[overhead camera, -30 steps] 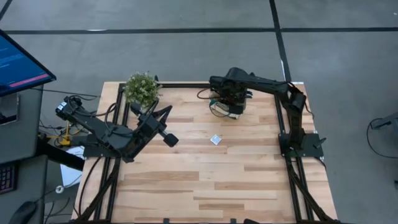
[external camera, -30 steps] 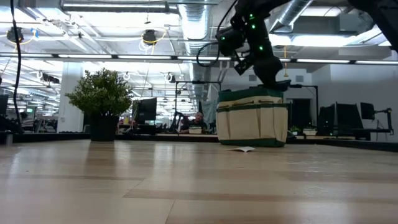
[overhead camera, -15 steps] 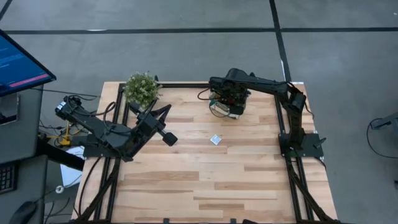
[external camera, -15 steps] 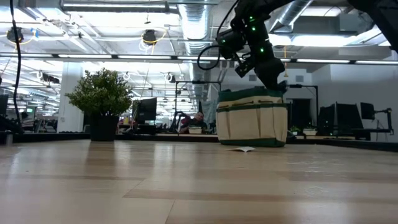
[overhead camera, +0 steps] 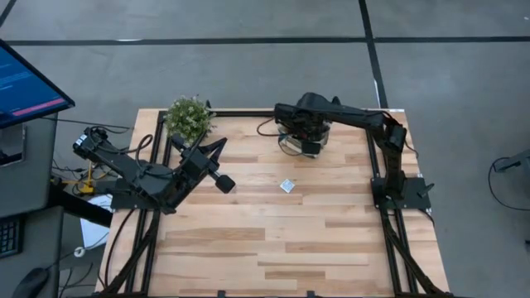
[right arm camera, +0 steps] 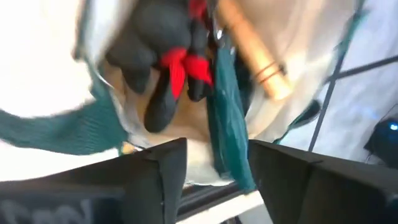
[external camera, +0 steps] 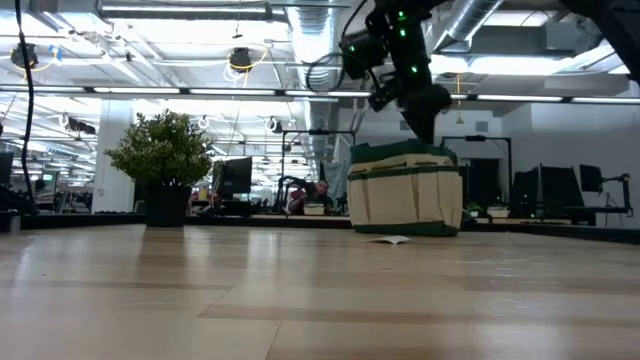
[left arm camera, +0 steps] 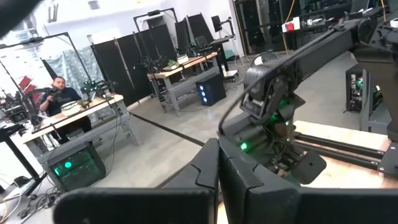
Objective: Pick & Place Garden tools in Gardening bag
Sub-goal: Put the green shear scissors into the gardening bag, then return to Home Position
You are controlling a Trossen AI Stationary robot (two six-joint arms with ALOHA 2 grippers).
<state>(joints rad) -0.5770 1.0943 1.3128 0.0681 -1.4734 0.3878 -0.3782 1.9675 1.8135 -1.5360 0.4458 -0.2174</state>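
My right gripper (right arm camera: 211,168) hangs directly over the gardening bag (external camera: 406,190), which stands near the far edge of the table (overhead camera: 331,232), and my fingers are spread with nothing between them. Looking down past them I see into the bag's mouth: the red-and-black item (right arm camera: 171,65) lies inside beside a wooden handle (right arm camera: 252,46), with a green loop handle (right arm camera: 224,118) of the bag crossing just under my fingers. So those tools are in the bag, and as I judge it, the step in hand is a clean release and lift-off. To do it well I should rise straight up, keeping my fingers wide so neither one hooks the green strap or drags the fabric rim, since the bag is soft and light enough to tip or slide if snagged. I should not swing sideways until I am clear of the rim. From above I find no tools left on the table, only a small white packet (overhead camera: 286,185) lying near the middle, which is not mine to take, and the potted plant (overhead camera: 189,117) at the far left corner. My left gripper (overhead camera: 222,184) waits near that plant, and I cannot tell how its fingers stand.
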